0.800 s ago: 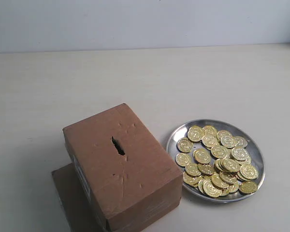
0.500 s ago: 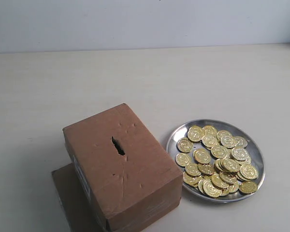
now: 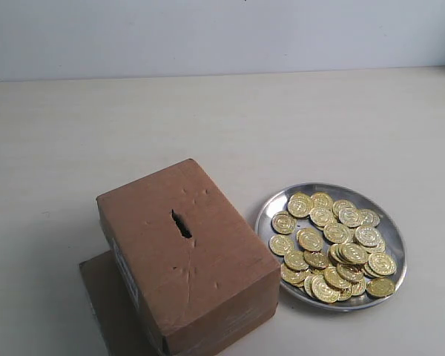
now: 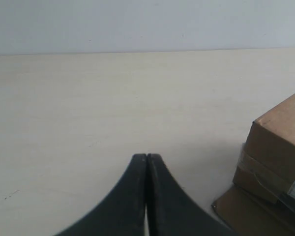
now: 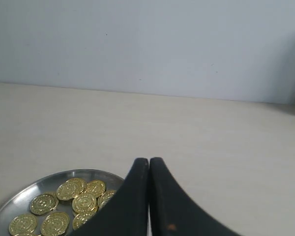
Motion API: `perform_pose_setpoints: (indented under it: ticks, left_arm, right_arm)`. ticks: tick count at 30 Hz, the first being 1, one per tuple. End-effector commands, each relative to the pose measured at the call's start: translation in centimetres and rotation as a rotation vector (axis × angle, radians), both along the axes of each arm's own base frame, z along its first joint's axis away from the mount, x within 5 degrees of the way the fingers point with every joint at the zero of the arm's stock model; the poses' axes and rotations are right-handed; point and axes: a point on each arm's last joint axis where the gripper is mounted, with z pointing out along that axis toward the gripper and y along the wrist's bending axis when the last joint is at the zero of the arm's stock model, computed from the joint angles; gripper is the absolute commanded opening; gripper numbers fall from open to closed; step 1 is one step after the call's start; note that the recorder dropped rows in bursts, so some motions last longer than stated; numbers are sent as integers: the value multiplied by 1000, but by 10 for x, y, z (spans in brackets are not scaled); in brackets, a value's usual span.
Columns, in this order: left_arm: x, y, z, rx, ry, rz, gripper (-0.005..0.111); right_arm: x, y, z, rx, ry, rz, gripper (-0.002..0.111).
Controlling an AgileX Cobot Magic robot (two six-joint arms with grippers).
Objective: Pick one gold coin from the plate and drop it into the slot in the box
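The brown cardboard box (image 3: 185,256) stands front left in the exterior view, its dark ragged slot (image 3: 181,223) in the middle of the dented top. To its right lies the silver plate (image 3: 271,208) heaped with several gold coins (image 3: 334,248). Neither gripper shows in the exterior view. The left wrist view has my left gripper (image 4: 146,156) shut and empty over bare table, with a corner of the box (image 4: 278,142) off to one side. My right gripper (image 5: 149,160) is shut and empty too, beside the plate (image 5: 44,184) and its coins (image 5: 83,201).
A flat brown cardboard sheet (image 3: 107,300) lies under the box and sticks out at its left. The pale table (image 3: 222,126) runs back to a light wall (image 3: 222,33).
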Motion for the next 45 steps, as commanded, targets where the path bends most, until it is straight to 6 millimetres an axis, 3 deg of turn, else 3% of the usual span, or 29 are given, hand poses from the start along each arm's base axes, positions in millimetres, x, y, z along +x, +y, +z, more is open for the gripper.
perform_pose_setpoints:
  ticks: [1,4,5,7,9,11,14,17,20,21,23,25,27,30,34,37,41,45]
  left_arm:
    - [0,0,0,34,-21,-5,0]
    - [0,1,1,113,-46,-23,0]
    - [1,0,3,44,-55,-15,0]
    - [1,-2,6,-62,-74,-6,0]
    - [1,-4,11,-206,-88,0,0]
    - [2,-4,18,-302,-146,13,0]
    - [3,-3,25,-496,-185,40,0]
    - [3,0,30,-616,-220,65,0]
    - [-1,-7,39,-624,-148,8,0]
    - [-5,-11,47,-549,-119,-48,0]
    - [-11,-16,60,-479,-120,-124,0]
    - [-17,-19,72,-446,-151,-176,0]
    - [-24,-24,89,-308,-194,-279,0]
    - [-27,-30,103,-179,-230,-407,0]
    - [-30,-36,114,-91,-250,-553,0]
    - [-31,-36,113,-93,-245,-574,0]
    - [-31,-37,113,-93,-237,-585,0]
    - [-26,-41,105,-37,-200,-644,0]
  right_arm:
    - [0,0,0,3,-12,-4,0]
    - [0,0,0,-3,-12,-3,0]
    - [0,-1,1,-82,-24,-2,0]
    - [1,-1,6,-57,-79,-2,0]
    - [1,1,11,107,-128,-6,0]
    - [1,0,20,390,-220,-21,0]
    - [1,0,21,800,-200,-36,0]
    - [1,0,20,901,-180,-38,0]
    - [1,2,17,1051,-125,-38,0]
    - [1,3,16,1037,-107,-35,0]
    - [-3,8,30,851,-85,24,0]
    - [-10,14,49,693,-75,94,0]
    - [-17,20,77,565,-44,178,0]
    - [-10,23,102,487,31,202,0]
    - [23,29,131,233,320,243,0]
    - [52,36,145,184,445,299,0]
    - [91,52,148,97,569,394,0]
    - [129,71,136,31,753,473,0]
